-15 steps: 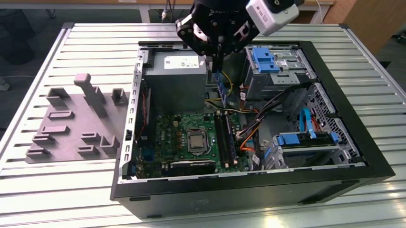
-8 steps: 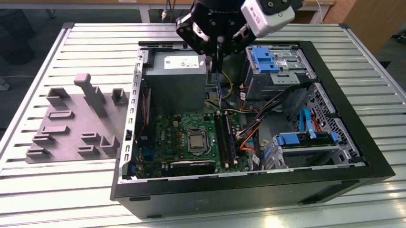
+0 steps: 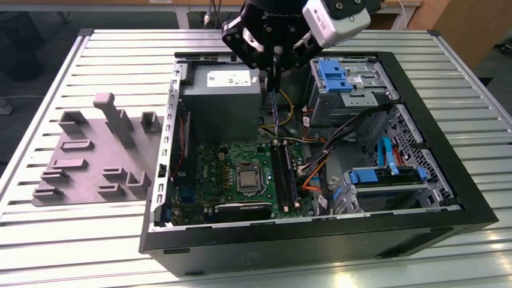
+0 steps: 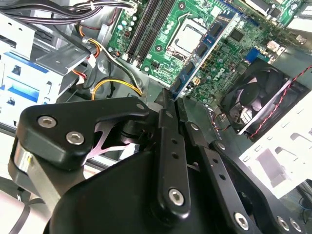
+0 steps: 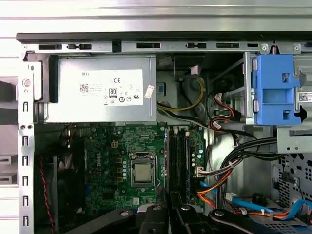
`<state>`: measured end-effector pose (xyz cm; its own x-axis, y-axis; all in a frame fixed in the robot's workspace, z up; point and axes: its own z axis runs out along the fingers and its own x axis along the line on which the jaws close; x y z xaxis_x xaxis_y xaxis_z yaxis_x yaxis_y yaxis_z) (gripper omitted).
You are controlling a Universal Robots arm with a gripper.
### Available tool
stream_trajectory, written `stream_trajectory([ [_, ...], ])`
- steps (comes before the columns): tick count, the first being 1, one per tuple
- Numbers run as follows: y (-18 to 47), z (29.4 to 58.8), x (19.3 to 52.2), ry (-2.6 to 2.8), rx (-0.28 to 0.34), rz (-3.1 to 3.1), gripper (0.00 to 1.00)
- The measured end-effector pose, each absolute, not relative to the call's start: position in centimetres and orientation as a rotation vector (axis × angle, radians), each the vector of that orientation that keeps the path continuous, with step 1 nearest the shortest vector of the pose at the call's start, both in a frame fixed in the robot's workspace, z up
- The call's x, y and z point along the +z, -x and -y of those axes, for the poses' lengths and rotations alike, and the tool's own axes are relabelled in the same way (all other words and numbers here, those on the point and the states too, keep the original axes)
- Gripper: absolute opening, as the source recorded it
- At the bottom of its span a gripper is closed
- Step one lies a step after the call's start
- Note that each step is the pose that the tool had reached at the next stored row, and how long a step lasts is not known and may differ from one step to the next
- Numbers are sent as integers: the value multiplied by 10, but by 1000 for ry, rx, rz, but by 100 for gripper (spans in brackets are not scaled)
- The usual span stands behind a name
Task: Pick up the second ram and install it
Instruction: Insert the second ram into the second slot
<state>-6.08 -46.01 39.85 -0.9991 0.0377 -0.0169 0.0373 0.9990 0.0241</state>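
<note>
**Operator:** Entry one. What is the pincer doing?

**Notes:** Your pincer [image 3: 274,59] is clamped on the second ram [image 3: 275,102]. It grips the middle of one long edge, with a finger on each flat face. In the second wrist view the jaws stand almost together, with only the board's thickness between them.

**Operator:** Where is the stick?

**Notes:** It is held roughly level between the fingers inside the open computer case [image 3: 320,237]. Its free long edge points down at the motherboard [image 3: 224,171]. That edge is well above the black slot rails [image 3: 282,171]. It is not seated.

**Operator:** Why is it held that way?

**Notes:** My reading is that gripping the faces keeps your fingers off the contact edge. Holding it by the middle also leaves about half the length free on either side of the fingers. Held level, the stick lies along the rails rather than across them.

**Operator:** Anything else worth logging?

**Notes:** The grey tray [image 3: 80,162] sits on the worktop [image 3: 88,240], outside the case on the exterior view's left. It is well apart from the arm.
</note>
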Motion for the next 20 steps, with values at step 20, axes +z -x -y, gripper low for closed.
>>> stream_trajectory([
  [20,60,460,394,37,38,-3125,14],
])
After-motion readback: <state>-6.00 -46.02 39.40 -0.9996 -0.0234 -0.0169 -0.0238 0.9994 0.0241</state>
